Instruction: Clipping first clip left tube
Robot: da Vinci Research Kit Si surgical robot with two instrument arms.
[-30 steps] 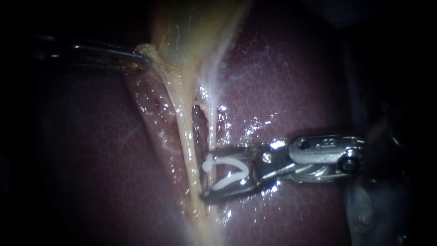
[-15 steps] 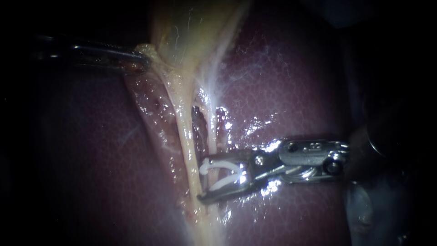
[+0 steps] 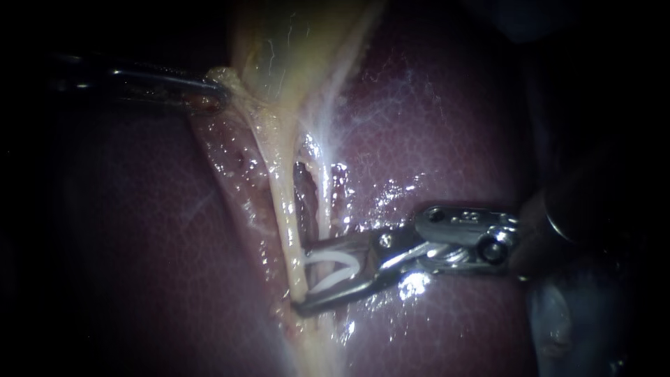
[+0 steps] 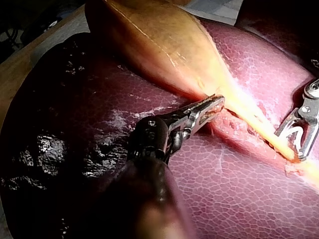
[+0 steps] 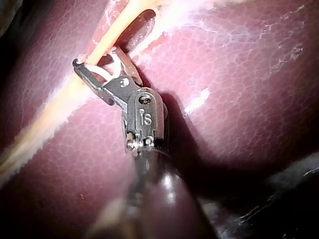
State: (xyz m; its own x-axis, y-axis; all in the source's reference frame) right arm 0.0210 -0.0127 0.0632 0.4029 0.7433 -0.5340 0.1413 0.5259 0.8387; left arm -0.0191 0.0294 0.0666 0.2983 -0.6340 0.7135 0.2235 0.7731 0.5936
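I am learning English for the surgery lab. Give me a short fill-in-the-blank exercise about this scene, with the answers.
The right instrument carries a white ___ in its jaws. The left instrument grips the narrow end of the ___. The left tube lies ___ the right instrument's two jaws.
Answers: clip, gallbladder, between.

We see the liver (image 3: 453, 126) wet & glossy, fine-pebbled, w/ bright glints. The gallbladder (image 3: 293, 49) is smoother, w/ a slick film. Left tube (image 3: 283, 202): moist, shiny. Clip (image 3: 331, 269): white plastic, smooth. Right instrument (image 3: 301, 276): polished bare metal at the tip, dark matt shaft. Left instrument (image 3: 220, 94): same bright metal, smeared. Surface (image 4: 15, 79) edge looks like matt wood.
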